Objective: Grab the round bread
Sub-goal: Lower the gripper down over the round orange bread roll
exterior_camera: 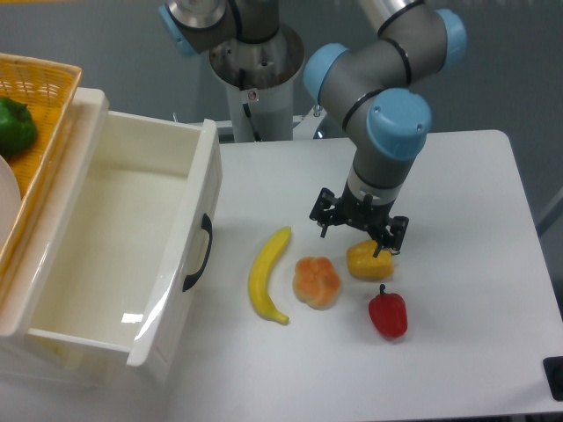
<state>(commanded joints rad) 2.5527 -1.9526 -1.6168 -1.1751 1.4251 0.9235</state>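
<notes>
The round bread (317, 281) is a small orange and cream bun with a lobed top, lying on the white table (457, 193) between a banana and a yellow pepper. My gripper (354, 236) hangs just above and to the right of it, over the yellow bell pepper (369, 260). Its fingers stand spread apart with nothing between them, so it is open. One fingertip (383, 250) overlaps the yellow pepper's top in this view.
A banana (266, 276) lies left of the bread and a red bell pepper (388, 313) to its lower right. An open white drawer (132, 255) stands at the left, with a wicker basket (35, 97) holding a green pepper (15, 126) above it.
</notes>
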